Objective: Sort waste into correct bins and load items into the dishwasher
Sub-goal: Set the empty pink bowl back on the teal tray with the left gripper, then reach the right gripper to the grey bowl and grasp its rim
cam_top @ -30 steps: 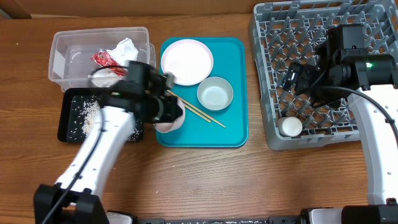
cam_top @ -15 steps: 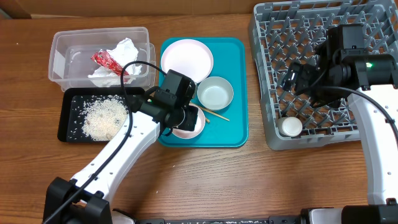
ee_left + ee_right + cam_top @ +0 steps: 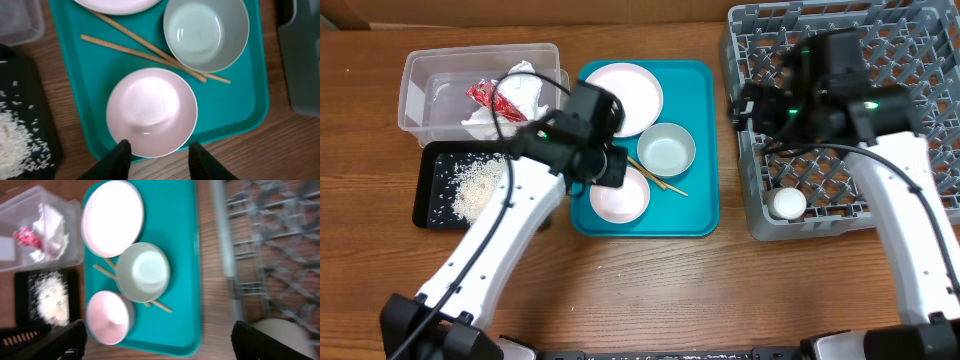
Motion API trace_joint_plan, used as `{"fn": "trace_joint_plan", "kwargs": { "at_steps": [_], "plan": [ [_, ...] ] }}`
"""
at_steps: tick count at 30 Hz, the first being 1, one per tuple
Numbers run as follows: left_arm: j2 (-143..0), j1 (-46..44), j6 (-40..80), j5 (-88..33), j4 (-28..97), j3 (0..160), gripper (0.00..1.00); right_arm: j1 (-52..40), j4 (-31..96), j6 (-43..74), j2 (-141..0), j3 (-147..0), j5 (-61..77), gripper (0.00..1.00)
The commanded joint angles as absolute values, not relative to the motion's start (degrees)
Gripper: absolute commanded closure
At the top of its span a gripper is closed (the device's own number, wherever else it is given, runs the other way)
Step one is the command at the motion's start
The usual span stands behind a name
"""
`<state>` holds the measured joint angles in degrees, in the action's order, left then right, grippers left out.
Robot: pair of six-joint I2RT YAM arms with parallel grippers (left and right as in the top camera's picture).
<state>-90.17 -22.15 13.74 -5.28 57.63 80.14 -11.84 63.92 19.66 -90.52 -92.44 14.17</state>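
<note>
The clear tub holds the red wrapper and the white napkin. Rice lies in the black tray. On the teal tray stand the white plate, a grey-green bowl, two chopsticks and an empty pink bowl. My left gripper is open well above the pink bowl, with its fingers clear of the rim, holding nothing. My right gripper hangs open and empty over the left edge of the grey dish rack. A white cup sits in the rack.
The teal tray lies between the bins and the rack. The right wrist view shows the plate, grey-green bowl, pink bowl, rack and cup. Bare wooden table runs along the front.
My left gripper set the pink bowl down on the teal tray and let go of it. My right arm swung left across the rack.
</note>
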Motion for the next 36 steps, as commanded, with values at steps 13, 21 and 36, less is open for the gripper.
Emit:
{"fn": "trace_joint_plan", "kwargs": {
  "at_steps": [13, 21, 36],
  "plan": [
    [-90.32, -13.41, 17.15, -2.17, 61.25, 85.38, 0.17, -23.14, 56.84, 28.95, -109.21, -90.19, 5.06, 0.37],
    [-90.32, -10.37, 18.57, -1.15, 61.08, 85.38, 0.13, -23.14, 56.05, 26.81, -116.77, -90.06, 3.03, 0.56],
    [-90.32, -5.43, 18.85, -0.45, 61.25, 85.38, 0.00, -23.14, 51.90, 24.82, -120.05, -90.06, 1.08, 0.96]
  ]
}}
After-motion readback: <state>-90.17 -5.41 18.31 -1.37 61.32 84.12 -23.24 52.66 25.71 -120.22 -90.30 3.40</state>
